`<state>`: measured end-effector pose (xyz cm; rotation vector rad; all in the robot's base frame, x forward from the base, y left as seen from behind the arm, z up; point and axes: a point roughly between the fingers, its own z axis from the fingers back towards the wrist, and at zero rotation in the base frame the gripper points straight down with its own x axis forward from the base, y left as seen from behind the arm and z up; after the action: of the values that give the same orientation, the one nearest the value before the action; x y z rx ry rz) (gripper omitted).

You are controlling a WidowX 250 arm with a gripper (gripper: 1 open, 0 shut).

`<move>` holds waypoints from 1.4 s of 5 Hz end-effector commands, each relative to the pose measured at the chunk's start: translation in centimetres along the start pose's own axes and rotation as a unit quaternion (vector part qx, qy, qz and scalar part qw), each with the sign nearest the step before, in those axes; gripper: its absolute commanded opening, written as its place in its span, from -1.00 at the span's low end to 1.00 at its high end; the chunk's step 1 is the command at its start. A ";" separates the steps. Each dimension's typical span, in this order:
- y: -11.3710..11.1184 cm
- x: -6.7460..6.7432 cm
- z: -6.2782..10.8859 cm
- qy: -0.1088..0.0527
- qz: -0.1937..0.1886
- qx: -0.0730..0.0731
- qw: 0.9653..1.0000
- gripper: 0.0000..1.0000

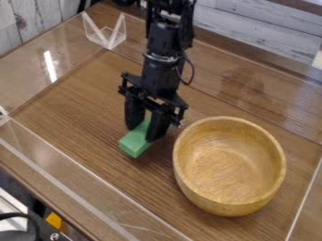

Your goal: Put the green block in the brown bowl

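The green block [138,141] is a small bright green bar, tilted, with its upper end pinched between the black fingers of my gripper [152,126]. The gripper is shut on it and hangs from the black arm that comes down from the top of the view. The block's lower end sits at or just above the wooden tabletop; I cannot tell which. The brown bowl [229,196] is a large round wooden bowl with a thick rim, standing right of the gripper with its hollow bare.
A clear acrylic wall [75,193] runs along the table's front left edge. A clear triangular stand [105,32] sits at the back left. A pale plank wall [270,28] lies behind the table.
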<state>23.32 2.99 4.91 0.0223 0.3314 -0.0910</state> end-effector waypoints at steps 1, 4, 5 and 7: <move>0.1 0.1 2.6 -0.037 0.004 0.012 0.999 -1.00; -4.2 -1.5 8.5 -0.082 -0.031 0.012 0.996 -1.00; -7.4 -1.6 8.7 -0.091 -0.067 0.011 0.994 -1.00; -12.8 -2.1 7.6 -0.093 -0.119 0.015 0.988 -1.00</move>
<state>22.43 -9.82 11.80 0.0126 0.1820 -0.3302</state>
